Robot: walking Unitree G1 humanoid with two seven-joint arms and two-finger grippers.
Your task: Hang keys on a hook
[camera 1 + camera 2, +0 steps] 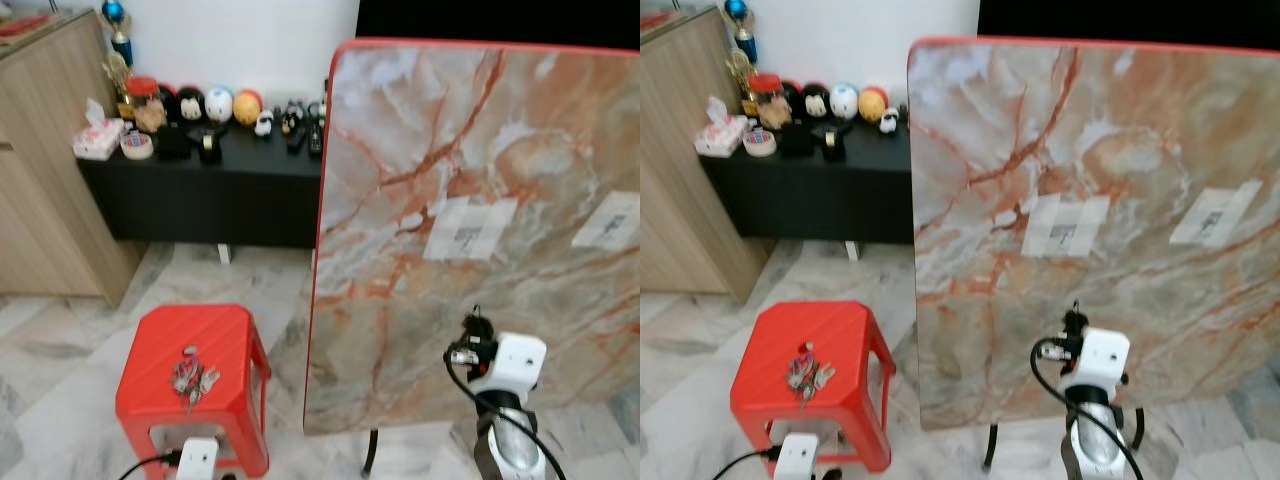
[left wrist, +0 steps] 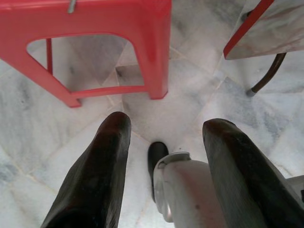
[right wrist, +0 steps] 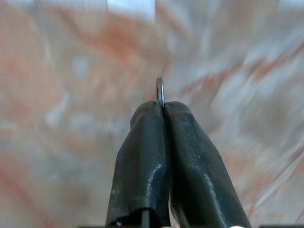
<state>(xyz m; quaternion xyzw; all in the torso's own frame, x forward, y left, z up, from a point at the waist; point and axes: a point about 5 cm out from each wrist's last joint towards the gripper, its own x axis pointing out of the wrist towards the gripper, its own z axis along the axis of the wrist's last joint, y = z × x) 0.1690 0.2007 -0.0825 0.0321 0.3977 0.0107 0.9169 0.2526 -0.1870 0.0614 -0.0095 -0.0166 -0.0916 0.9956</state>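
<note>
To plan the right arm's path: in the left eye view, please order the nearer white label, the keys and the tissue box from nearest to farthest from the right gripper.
From the right gripper:
1. White label, on the marble board just above.
2. Keys, on the red stool, left.
3. Tissue box, on the black cabinet, far left.

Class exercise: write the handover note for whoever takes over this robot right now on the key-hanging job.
Right gripper: shut on a thin metal ring, raised before the marble board.
Left gripper: open, low, idle by the red stool.
A bunch of keys lies on the stool.
Done: ring gripped.
Left: hang it; I cannot make out a hook on the board.
</note>
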